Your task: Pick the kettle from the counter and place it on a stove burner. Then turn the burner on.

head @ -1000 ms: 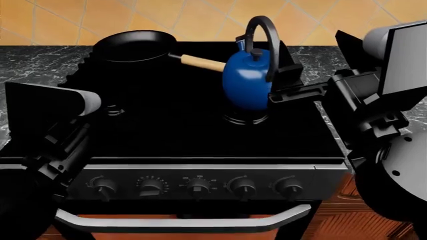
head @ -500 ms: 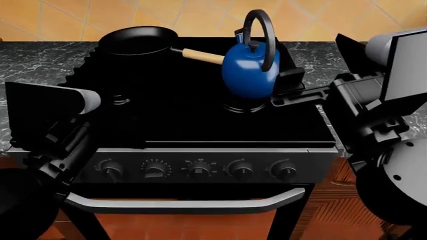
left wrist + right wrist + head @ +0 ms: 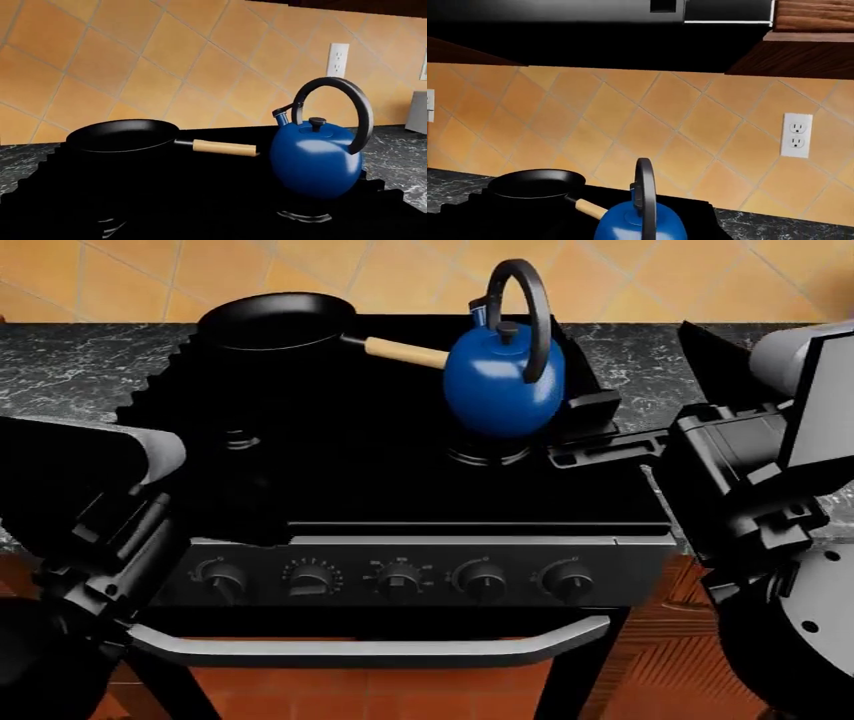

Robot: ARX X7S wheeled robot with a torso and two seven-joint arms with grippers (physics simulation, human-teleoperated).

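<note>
**Kettle seated; the knob comes next**

The glossy blue round kettle point(image 3: 502, 380) stands on the front-right silver-ringed stove burner point(image 3: 489, 453). My right gripper point(image 3: 581, 435), just beside it, holds nothing; jaw spread I cannot tell. I'd reach the matching grey control knob point(image 3: 566, 579) squarely.

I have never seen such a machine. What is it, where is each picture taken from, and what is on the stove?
This is a simulated robot with two arms. The head view looks down over both arms. The other two pictures come from cameras near each wrist.

The blue kettle stands on the stove, over a burner at the right. A black pan sits at the back left, its wooden handle pointing toward the kettle. Five knobs line the stove's front.

The right end effector is open, beside the kettle, holding nothing. The left end effector is low by the stove's front; whether it is open cannot be told.
</note>
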